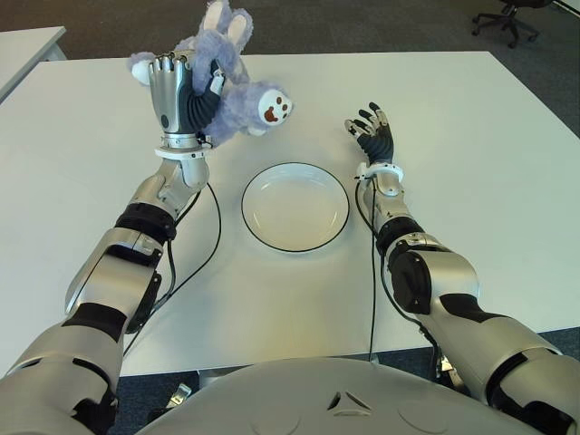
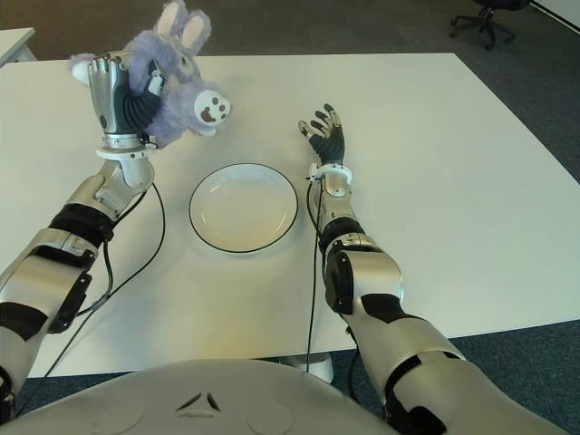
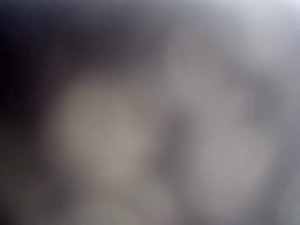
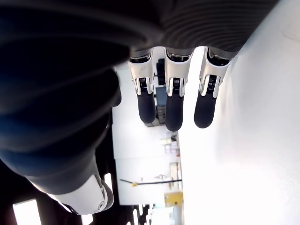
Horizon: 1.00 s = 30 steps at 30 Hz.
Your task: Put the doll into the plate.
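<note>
Head views show left robot hand (image 1: 177,91) clutching doll (image 1: 240,95) above table; right robot hand (image 4: 171,101) fingers extended, empty

Silver-shelled arms with black joint bands; thin black cables trailing from both wrists; metallic silver left hand (image 1: 177,95) with ribbed black knuckles; black-fingered right hand (image 1: 372,133) above white wrist ring.

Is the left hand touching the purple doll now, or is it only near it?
Touching. In the left eye view the left hand has its fingers wrapped around the purple doll, holding it raised above the table.
</note>
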Available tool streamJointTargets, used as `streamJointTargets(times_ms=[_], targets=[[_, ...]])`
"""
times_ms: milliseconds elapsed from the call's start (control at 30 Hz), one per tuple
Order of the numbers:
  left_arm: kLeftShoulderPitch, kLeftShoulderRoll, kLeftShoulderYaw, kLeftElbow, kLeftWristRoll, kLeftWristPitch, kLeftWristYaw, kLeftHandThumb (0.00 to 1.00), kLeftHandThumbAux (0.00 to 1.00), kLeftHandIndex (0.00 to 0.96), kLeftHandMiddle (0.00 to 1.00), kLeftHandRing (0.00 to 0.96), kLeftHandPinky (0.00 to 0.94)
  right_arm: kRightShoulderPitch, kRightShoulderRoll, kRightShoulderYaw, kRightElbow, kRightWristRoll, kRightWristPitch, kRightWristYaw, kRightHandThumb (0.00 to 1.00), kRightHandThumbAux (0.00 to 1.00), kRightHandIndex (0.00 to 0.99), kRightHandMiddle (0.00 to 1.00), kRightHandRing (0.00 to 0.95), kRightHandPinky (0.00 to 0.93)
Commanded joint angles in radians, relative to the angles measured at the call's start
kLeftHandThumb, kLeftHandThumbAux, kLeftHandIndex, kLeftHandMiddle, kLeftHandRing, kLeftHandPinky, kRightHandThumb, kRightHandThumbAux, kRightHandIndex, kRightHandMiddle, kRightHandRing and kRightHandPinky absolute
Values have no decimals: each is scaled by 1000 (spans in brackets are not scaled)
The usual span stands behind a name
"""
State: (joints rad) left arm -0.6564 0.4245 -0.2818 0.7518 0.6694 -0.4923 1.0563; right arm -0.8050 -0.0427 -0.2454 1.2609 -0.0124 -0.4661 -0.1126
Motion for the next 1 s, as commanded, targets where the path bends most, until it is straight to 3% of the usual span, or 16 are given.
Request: streamJointTargets(times_ms=[33, 1000], targets=[[31, 12, 7, -27, 23, -4, -14, 582, 631, 788, 870, 882, 882, 152, 25, -4, 88, -4, 64, -3, 366, 787, 73, 161, 183, 220], [89, 1, 0, -110, 43, -7, -47, 582, 632, 782, 867, 877, 885, 153, 25, -9, 88, 0, 64, 1, 368, 778, 77, 168, 192, 233]])
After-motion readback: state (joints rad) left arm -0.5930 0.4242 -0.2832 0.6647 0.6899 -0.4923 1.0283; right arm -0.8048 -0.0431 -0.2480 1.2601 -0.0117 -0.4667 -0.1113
